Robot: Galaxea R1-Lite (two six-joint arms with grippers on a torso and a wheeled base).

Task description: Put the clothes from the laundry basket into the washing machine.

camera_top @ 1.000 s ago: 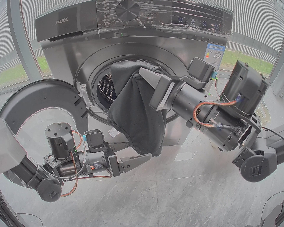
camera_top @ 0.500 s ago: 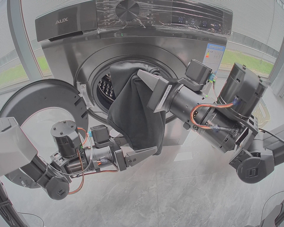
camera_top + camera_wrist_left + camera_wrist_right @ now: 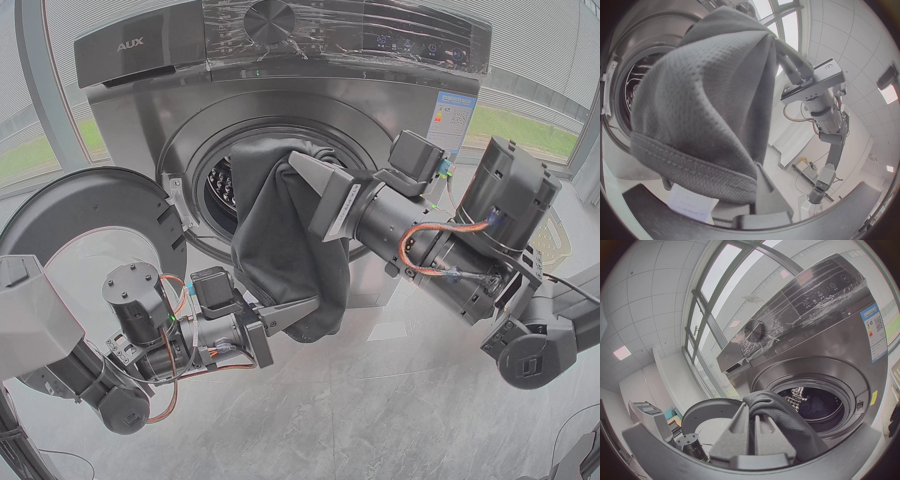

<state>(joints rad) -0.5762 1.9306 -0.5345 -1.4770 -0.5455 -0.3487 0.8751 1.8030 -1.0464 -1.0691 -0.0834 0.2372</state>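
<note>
A: Garment (image 3: 284, 250), where's it at?

B: Outside the drum (image 3: 222, 187), hanging in front of the washing machine (image 3: 156, 125) opening. Dark grey, mesh-type fabric.

A: OK, start w/ what's closest.

B: Left gripper (image 3: 306, 307), low, above the floor (image 3: 375, 400), angled up at the garment's bottom hem. In the left wrist view the hem lies right across it, and it's nearly closed on the cloth.

A: Touching tho?

B: Yes, the hem's against it.

A: Next.

B: Right gripper (image 3: 300, 164), higher up, coming in from the right. Fingers pressed together on the garment's top fold. The rest of the cloth drops from there past the lower rim of the opening.

A: And behind that?

B: Door (image 3: 81, 206) swung wide open to the left, round w/ a glass centre. The drum shows thru the left part of the opening and the garment covers the middle. The right wrist view also has another dark piece (image 3: 815, 405) lying inside the drum.

A: Top of the machine?

B: Dial (image 3: 269, 20) at the centre of the control panel (image 3: 406, 44), w/ plastic film (image 3: 350, 37) taped over it. Sticker (image 3: 454, 119) at the front's upper right corner.
</note>
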